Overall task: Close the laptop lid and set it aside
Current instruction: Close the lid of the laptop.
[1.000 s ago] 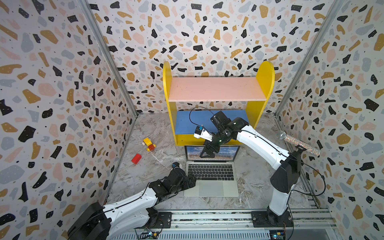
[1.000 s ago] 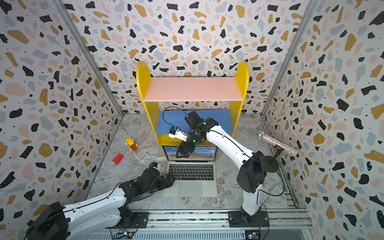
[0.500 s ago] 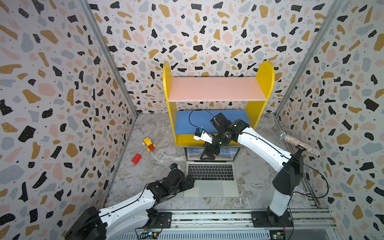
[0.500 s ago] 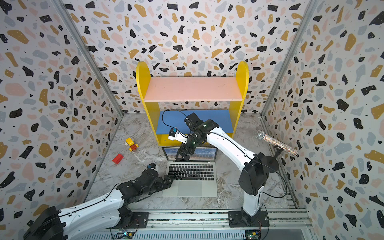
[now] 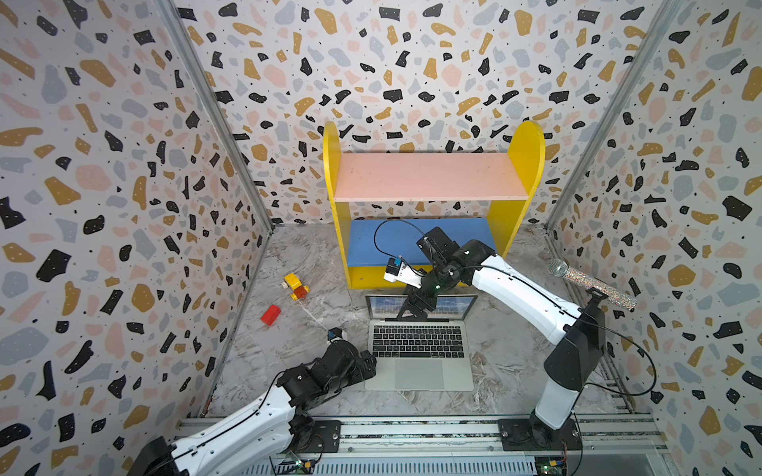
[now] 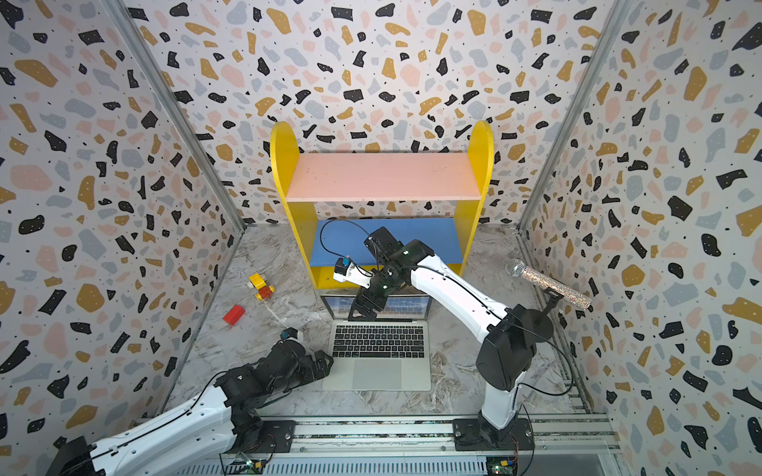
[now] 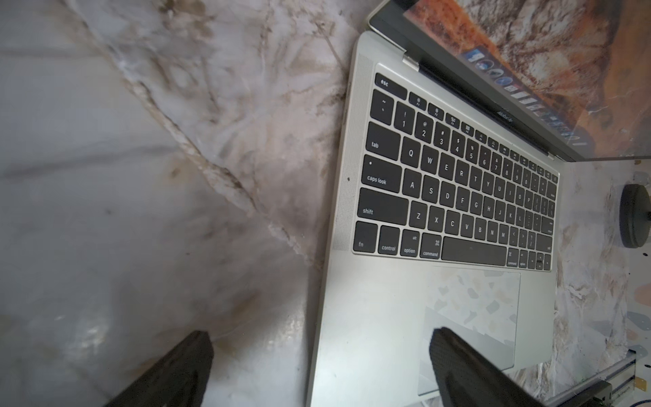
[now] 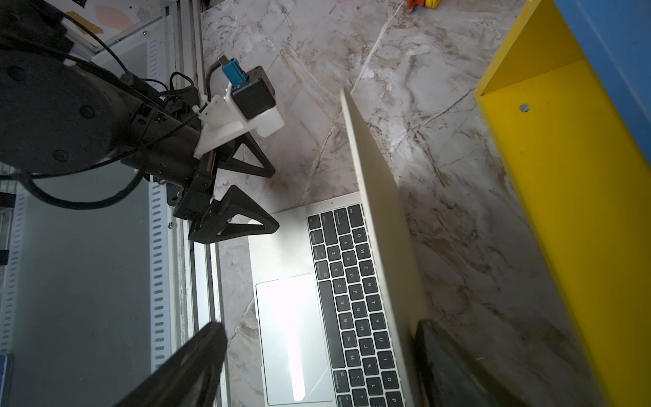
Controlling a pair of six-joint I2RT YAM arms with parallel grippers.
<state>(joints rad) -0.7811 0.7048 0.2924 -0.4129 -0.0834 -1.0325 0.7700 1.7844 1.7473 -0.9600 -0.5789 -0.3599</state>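
The silver laptop (image 5: 418, 373) (image 6: 377, 373) lies open on the marble floor in front of the shelf, its lid (image 5: 453, 307) (image 6: 412, 307) standing up with the screen lit. My right gripper (image 5: 412, 309) (image 6: 363, 309) is open at the lid's top edge. In the right wrist view the right gripper (image 8: 318, 326) straddles the lid (image 8: 377, 197), one finger behind it and one over the keyboard side. My left gripper (image 5: 369, 364) (image 6: 325, 362) (image 8: 274, 199) is open at the base's front left corner. In the left wrist view the left gripper (image 7: 320, 336) spans the left edge of the laptop (image 7: 387, 299).
A yellow shelf (image 5: 519, 181) with a pink top board and a blue lower board stands just behind the lid. A yellow-orange toy (image 5: 295, 286) and a red block (image 5: 270, 315) lie to the left. A glittery microphone (image 5: 593, 284) on a stand stands to the right.
The lid's top edge has come slightly forward with the right gripper on it. The left gripper has shifted a little toward the front at the laptop's corner.
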